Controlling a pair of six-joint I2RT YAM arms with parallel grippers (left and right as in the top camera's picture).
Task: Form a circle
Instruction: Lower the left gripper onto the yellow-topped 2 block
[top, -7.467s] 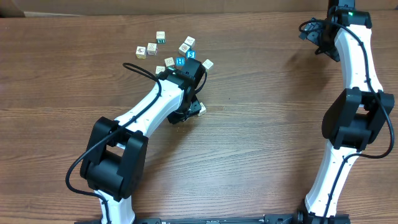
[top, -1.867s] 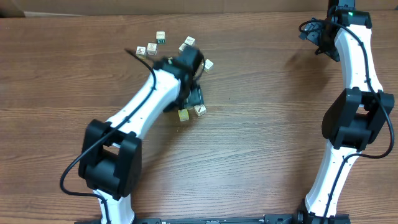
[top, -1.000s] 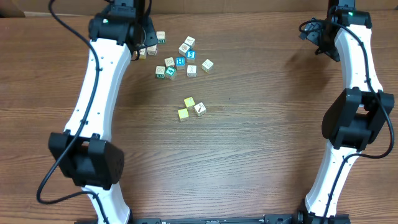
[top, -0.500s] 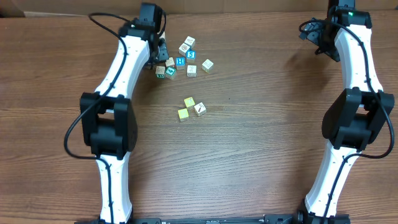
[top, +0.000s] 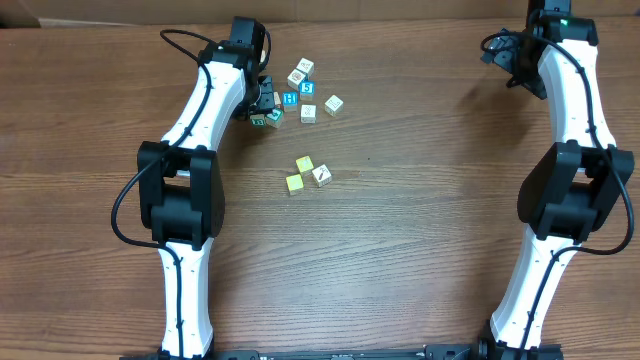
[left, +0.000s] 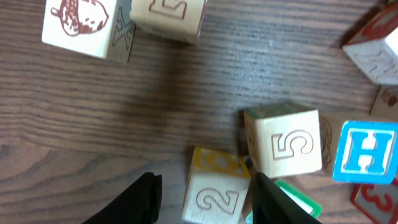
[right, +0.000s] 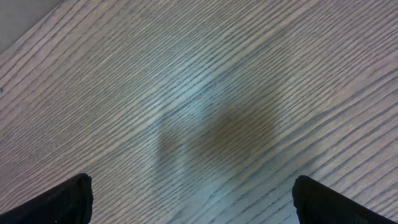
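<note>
– Wood-grain table (top: 420, 250), entry one: risks?
– Left end effector (left: 207, 200), part open astride the "2" cube (left: 211, 185), not clamped: closing off-centre could shove the "5" cube (left: 286, 146) just beside.
– Counts?
– Loose bunch (top: 300, 95): seven cubes clear, others hidden under the left arm (top: 215, 90). Circle (top: 305, 173), mid-table: three cubes, huddled. Right end effector (right: 196, 202): wide open, empty.

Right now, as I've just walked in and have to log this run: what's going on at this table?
The left gripper is down in the loose bunch of alphabet cubes at the far side of the table, jaws open on either side of the cube marked 2, not yet closed on it. Mid-table sits a tight cluster of three cubes, two yellow and one white: the start of the circle. The right gripper is wide open over bare wood in the far right corner, holding nothing.
</note>
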